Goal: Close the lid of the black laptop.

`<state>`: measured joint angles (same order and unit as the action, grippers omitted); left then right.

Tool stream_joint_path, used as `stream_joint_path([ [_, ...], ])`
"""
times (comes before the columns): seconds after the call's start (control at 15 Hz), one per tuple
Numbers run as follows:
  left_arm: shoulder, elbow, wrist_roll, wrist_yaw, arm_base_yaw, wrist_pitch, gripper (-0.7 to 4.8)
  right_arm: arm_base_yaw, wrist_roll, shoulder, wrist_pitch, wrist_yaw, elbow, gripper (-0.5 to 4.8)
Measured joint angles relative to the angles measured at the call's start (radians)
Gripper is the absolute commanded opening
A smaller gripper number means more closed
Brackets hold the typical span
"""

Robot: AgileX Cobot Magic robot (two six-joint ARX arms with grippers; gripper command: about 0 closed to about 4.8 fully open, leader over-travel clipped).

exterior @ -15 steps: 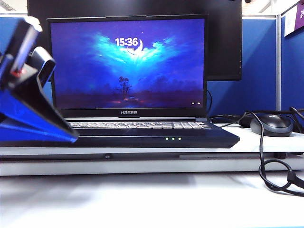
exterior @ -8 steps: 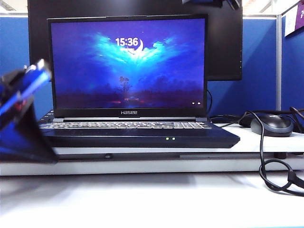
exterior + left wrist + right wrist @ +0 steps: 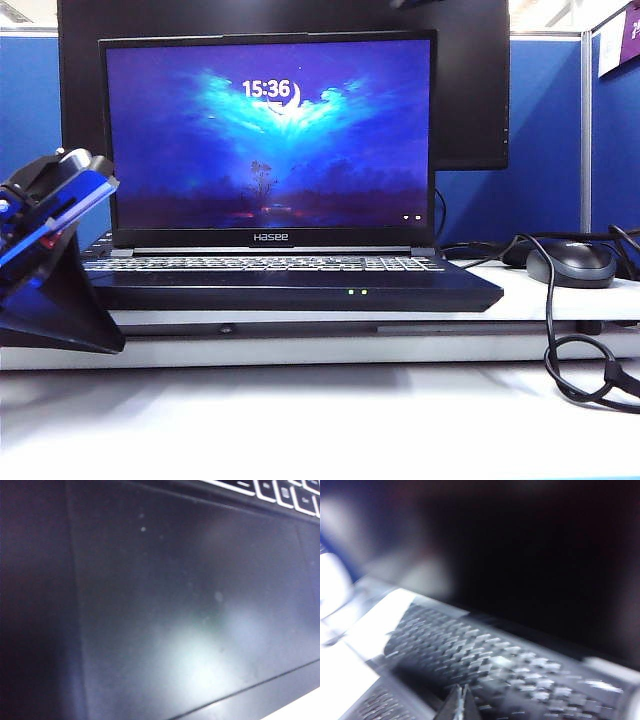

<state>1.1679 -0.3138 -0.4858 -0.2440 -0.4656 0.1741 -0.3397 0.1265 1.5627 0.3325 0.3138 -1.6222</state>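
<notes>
Black laptop (image 3: 290,270) sits open on the raised white shelf (image 3: 560,305) in our exterior view, its lid (image 3: 268,135) upright and lit, a mouse (image 3: 570,262) to its right and a big monitor (image 3: 470,90) behind, while our left gripper (image 3: 50,215) hangs by the laptop's left front corner, fingers too unclear to judge. Left wrist view: we see only the laptop's palm rest (image 3: 190,620) and a few keys (image 3: 285,491). Right wrist view: blurred, a carbon-weave tube (image 3: 495,665) against darkness, so we cannot tell the right gripper's state
</notes>
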Motion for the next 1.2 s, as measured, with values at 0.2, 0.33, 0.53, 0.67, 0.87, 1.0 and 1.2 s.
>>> stream_joint_path([
  [0.2,0.005,0.002,0.018,-0.002,-0.001,0.018,0.0,-0.039,-0.005,0.014,0.016,-0.034,-0.002,-0.01],
  [0.33,0.011,0.002,0.019,-0.003,-0.002,0.027,0.0,-0.053,-0.006,0.051,0.021,-0.057,-0.002,-0.01],
  [0.53,0.014,0.002,0.022,-0.006,-0.003,0.032,0.0,-0.072,-0.005,0.072,0.01,-0.068,-0.017,-0.01],
  [0.67,0.018,0.002,0.023,-0.006,-0.003,0.039,-0.01,-0.092,-0.005,0.074,0.019,-0.071,-0.018,-0.01],
  [0.87,0.019,0.005,0.026,0.002,-0.005,0.052,-0.01,-0.116,-0.021,0.07,0.053,-0.072,-0.024,-0.01],
  [1.0,0.019,0.006,0.026,0.013,-0.006,0.057,-0.01,-0.12,-0.029,0.068,0.072,-0.072,-0.026,-0.01],
  [1.2,0.022,0.006,0.036,0.033,-0.006,0.062,-0.01,-0.129,-0.058,0.063,0.103,-0.077,-0.031,-0.01],
])
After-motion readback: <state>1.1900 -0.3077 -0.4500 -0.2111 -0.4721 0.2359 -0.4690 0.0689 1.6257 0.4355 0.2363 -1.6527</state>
